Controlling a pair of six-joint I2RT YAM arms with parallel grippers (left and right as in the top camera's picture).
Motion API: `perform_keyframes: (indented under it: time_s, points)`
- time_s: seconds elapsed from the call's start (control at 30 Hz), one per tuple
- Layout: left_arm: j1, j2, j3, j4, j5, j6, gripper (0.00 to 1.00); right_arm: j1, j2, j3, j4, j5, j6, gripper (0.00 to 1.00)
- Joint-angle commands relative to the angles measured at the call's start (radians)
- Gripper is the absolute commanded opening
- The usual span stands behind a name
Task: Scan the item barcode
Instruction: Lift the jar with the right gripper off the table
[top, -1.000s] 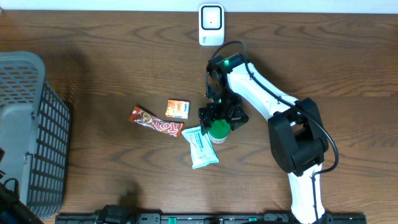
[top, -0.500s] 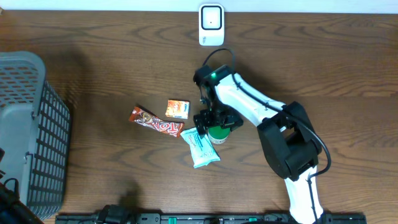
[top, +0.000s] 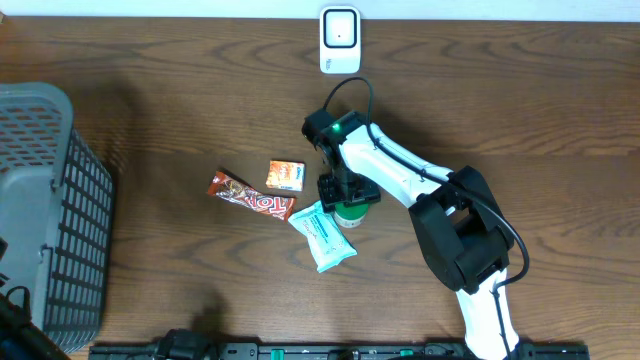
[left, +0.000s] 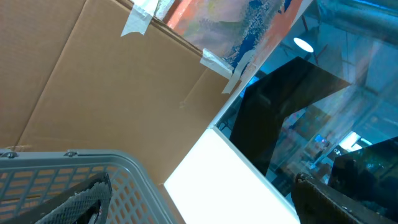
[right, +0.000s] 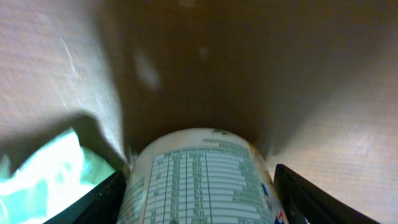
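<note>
Closest to the lens, in the right wrist view, the bottle (right: 202, 180) fills the lower centre of the frame with its printed nutrition table turned toward us. The right pincer (right: 199, 173) straddles it, one dark finger (right: 99, 202) at the lower left and the other at the lower right, each right against the bottle's side. We cannot tell whether they press on it or merely flank it.

A teal packet (right: 43, 174) lies just beside the bottle at the left edge. From overhead, we find the bottle near the middle of the wooden table (top: 520, 110), its green cap showing beneath the arm's tip and the packet touching it at the lower left. Further left lie a red candy bar (top: 250, 196) and, just above it, a small orange box (top: 285, 175). At the top centre, well apart from the bottle, sits the white scanner (top: 340, 40).

A grey basket (top: 50, 200) occupies the left edge. In the left wrist view, the left pincer (left: 200, 183) stands wide apart with nothing in it, brown cardboard (left: 112, 93) beyond.
</note>
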Motion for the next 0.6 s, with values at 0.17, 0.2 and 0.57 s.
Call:
perform_keyframes:
  time_s: [0.17, 0.2, 0.57]
  points:
    - [0.004, 0.002, -0.006, 0.006, 0.002, -0.009, 0.93, -0.054, 0.005, -0.009, 0.194, 0.177, -0.017, 0.74]
    - [0.004, 0.002, -0.006, 0.006, 0.002, -0.009, 0.93, -0.066, 0.005, -0.008, 0.209, 0.175, -0.016, 0.75]
    - [0.004, 0.002, -0.036, 0.024, 0.002, -0.009, 0.92, -0.136, -0.045, 0.115, 0.014, 0.052, -0.016, 0.99]
